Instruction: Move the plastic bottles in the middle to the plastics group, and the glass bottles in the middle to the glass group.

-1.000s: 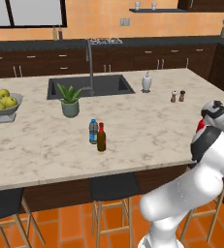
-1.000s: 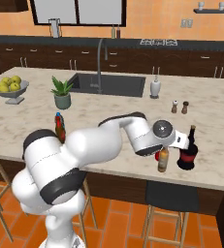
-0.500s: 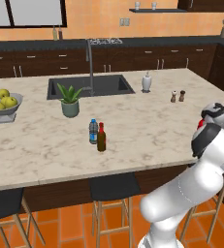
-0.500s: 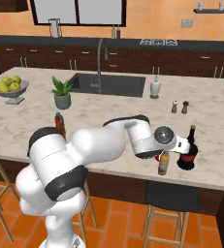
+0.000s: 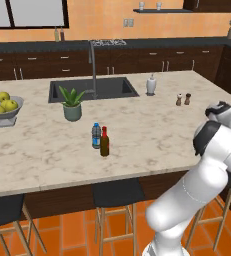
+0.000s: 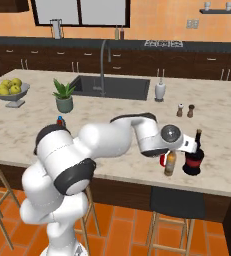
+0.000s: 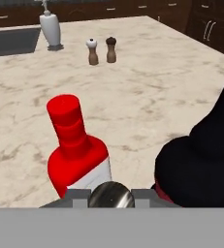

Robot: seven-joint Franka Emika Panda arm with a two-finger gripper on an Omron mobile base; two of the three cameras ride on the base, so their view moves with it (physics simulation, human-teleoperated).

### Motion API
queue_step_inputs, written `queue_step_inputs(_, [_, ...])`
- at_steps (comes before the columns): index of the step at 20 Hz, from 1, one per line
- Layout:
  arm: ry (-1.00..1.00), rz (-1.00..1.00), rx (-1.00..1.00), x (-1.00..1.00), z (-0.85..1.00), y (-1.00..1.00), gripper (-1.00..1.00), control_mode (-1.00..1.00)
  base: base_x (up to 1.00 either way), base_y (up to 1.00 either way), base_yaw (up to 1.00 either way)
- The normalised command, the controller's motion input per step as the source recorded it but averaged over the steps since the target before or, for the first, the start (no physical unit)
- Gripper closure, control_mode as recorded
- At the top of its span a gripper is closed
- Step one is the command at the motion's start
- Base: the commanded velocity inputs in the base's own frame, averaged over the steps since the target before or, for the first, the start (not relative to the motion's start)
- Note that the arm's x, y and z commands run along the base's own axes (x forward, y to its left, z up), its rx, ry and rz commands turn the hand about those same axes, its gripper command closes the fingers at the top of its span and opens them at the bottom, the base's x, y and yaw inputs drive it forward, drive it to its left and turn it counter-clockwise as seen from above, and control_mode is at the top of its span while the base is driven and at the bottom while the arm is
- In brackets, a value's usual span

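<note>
In the left base view a small clear plastic bottle (image 5: 96, 135) with a blue label stands mid-counter, touching a slim amber glass bottle (image 5: 104, 143) with a red top. My gripper (image 6: 171, 152) is open at the cap of another amber glass bottle (image 6: 170, 164), which stands upright at the counter's near right edge. It is right beside the glass group: a tall dark bottle (image 6: 194, 158) and a red bottle (image 6: 163, 160). In the hand view the amber bottle's silver cap (image 7: 112, 194) sits between my fingertips, with the red bottle (image 7: 77, 151) just ahead and the dark bottle (image 7: 205, 162) to the right.
Salt and pepper shakers (image 7: 92, 52) and a white soap dispenser (image 7: 50, 29) stand farther back on the counter. A potted plant (image 5: 72, 103), the sink (image 5: 93, 88) and a fruit bowl (image 5: 4, 106) lie to the left. Stools (image 5: 112, 192) stand under the near edge.
The hand at the amber bottle has barely shifted beside the dark bottle. The two bottles in the middle have not moved.
</note>
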Motion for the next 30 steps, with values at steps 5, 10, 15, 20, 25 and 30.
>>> queue_step_inputs(5, [-0.04, 0.0, 0.0, 0.0, -0.06, -0.17, 1.0, -1.0, 0.0, 0.0, 0.0])
queue_step_inputs(10, [0.0, 0.0, 0.0, 0.0, -0.2, 0.0, 1.0, -1.0, 0.0, 0.0, 0.0])
queue_step_inputs(15, [0.0, 0.0, -0.03, 0.0, -0.11, 0.0, 1.0, -1.0, 0.0, 0.0, 0.0])
queue_step_inputs(20, [-0.01, 0.0, -0.07, -0.07, -0.02, 0.09, 1.0, -1.0, 0.0, 0.0, 0.0])
queue_step_inputs(25, [-0.02, 0.0, -0.1, -0.32, 0.0, 0.29, 1.0, -1.0, 0.0, 0.0, 0.0])
queue_step_inputs(30, [-0.03, 0.0, -0.06, -0.17, 0.0, 0.35, 1.0, -1.0, 0.0, 0.0, 0.0])
